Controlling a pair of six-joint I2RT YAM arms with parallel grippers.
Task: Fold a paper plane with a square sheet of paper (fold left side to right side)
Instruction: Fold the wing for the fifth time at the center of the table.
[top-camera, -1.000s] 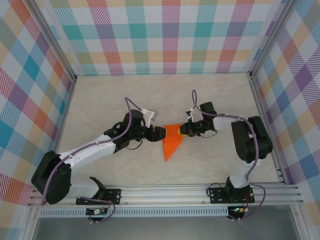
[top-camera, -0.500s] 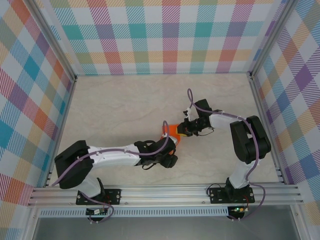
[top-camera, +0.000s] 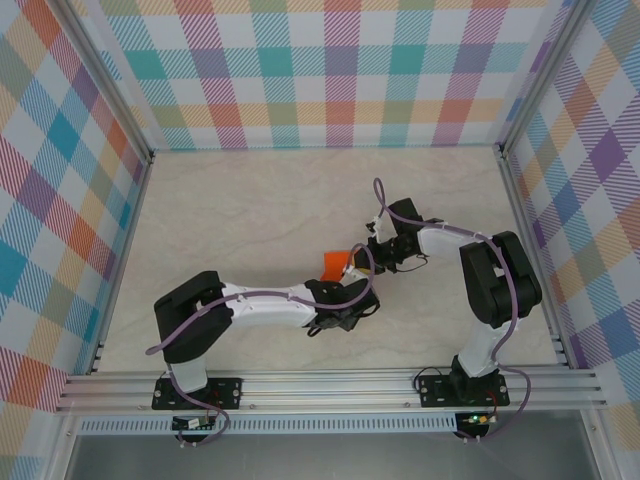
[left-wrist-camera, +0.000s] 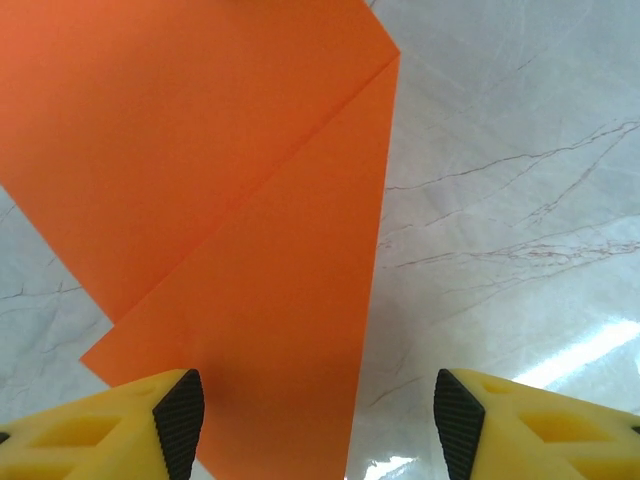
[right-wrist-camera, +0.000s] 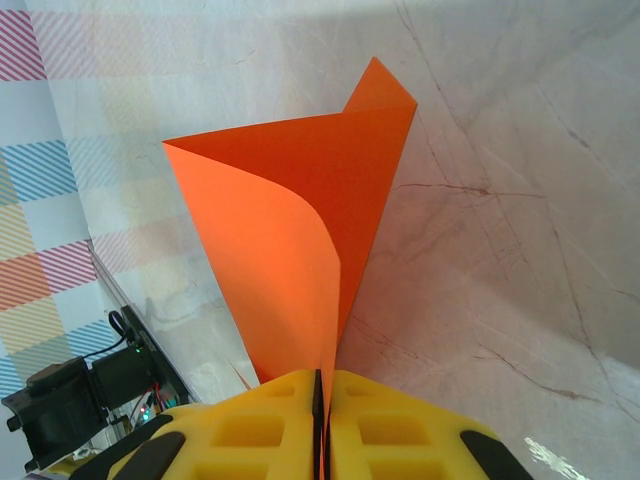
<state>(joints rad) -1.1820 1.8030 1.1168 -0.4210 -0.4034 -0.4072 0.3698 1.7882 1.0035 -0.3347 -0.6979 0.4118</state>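
The right gripper (right-wrist-camera: 322, 388) pinches the folded orange paper (right-wrist-camera: 290, 230) rising just ahead of it, while the spread left gripper (left-wrist-camera: 317, 425) apparently hovers above its length, which runs forward-left.

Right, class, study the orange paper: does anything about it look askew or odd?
Yes. The paper is not flat: the right gripper, shut on one edge, holds a flap curled up off the table. The left gripper hangs open over the flat folded part.
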